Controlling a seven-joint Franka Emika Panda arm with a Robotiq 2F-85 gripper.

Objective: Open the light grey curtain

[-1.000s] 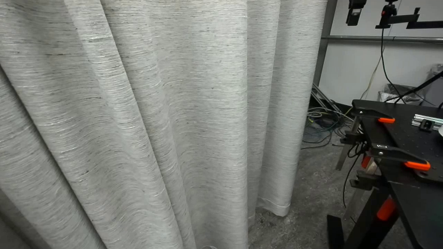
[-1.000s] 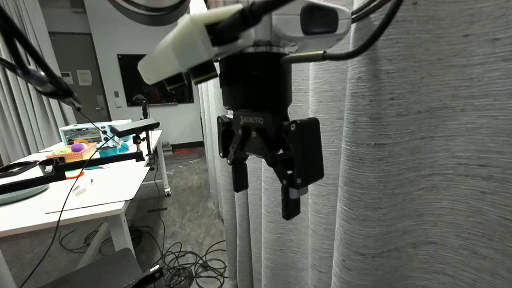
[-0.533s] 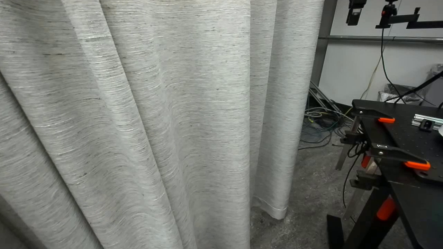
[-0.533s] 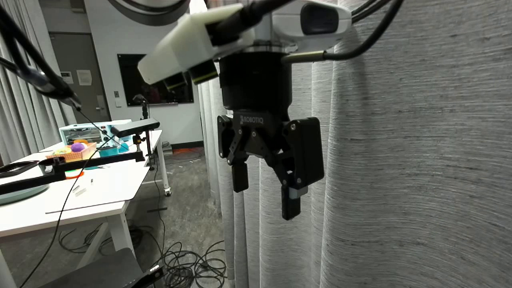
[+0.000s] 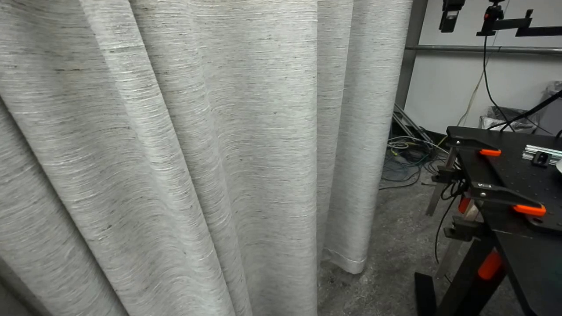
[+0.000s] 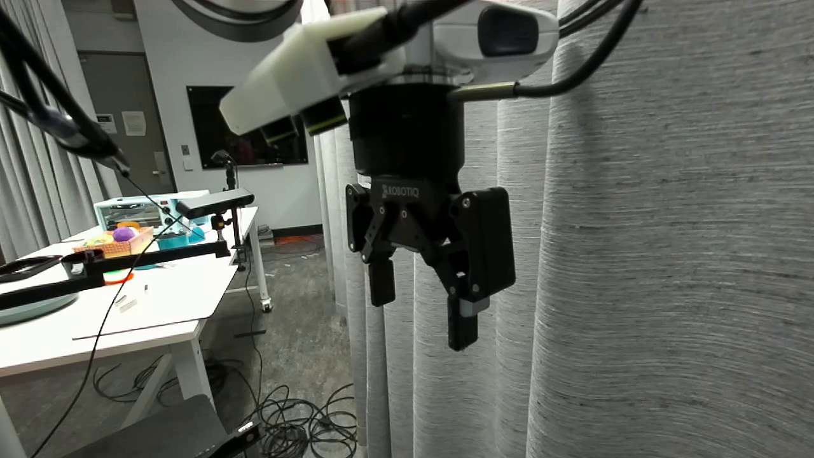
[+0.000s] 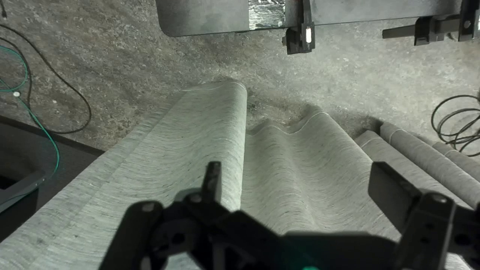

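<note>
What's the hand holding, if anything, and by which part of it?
Nothing is held: the hand is open, with the curtain behind it in an exterior view.

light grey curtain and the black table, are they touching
Apart: in an exterior view, a strip of floor shows between the light grey curtain and the black table.

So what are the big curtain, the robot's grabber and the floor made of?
Big curtain: woven cloth, mostly matte, with fine sideways streaks and soft folds; which fibre, I can't tell.
Grabber: black, probably painted metal or hard plastic, being dull and crisply edged; its shiny screw heads look metal.
Floor: perhaps concrete, being mottled grey and dull, though patterned vinyl is possible.
</note>
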